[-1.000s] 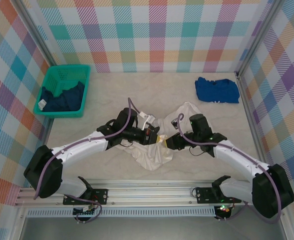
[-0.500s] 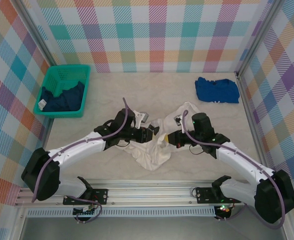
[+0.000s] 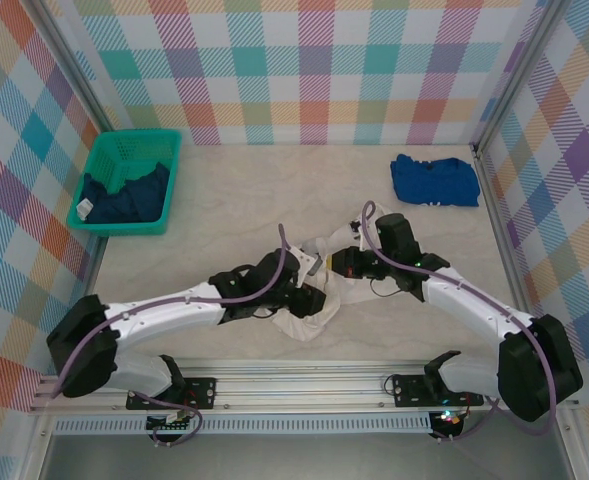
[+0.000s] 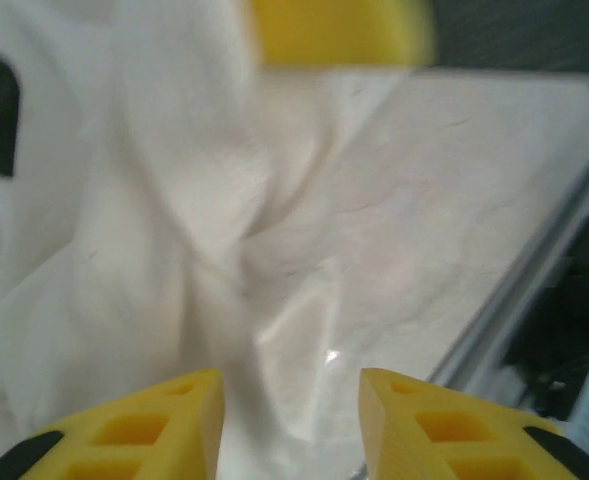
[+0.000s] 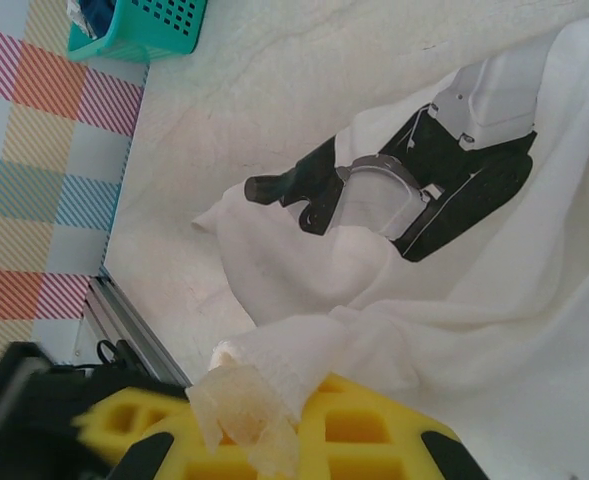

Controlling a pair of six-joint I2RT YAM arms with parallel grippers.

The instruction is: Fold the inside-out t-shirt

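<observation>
The inside-out t-shirt [image 3: 309, 318] is a crumpled white heap in the middle of the table. It also spreads under the left wrist camera [image 4: 154, 230] and across the right wrist view [image 5: 534, 300]. My left gripper [image 3: 317, 296] lies low over the heap. Its yellow fingers [image 4: 144, 425] stand apart above the cloth, and my left gripper [image 4: 292, 420] is open. My right gripper [image 3: 337, 263] is over the middle of the heap. It [image 5: 274, 405] is shut on a bunched fold of the shirt, with a small translucent tag hanging from the fold.
A teal basket [image 3: 102, 160] at the far left holds a dark navy garment [image 3: 124, 197]; the basket [image 5: 139, 25] also appears in the right wrist view. A folded bright blue shirt [image 3: 434, 180] lies at the far right. The metal table rail [image 3: 304, 378] runs along the near edge.
My left gripper has swung toward the near edge, dropping low over the shirt. My right gripper has moved a little farther back with its fold of cloth.
</observation>
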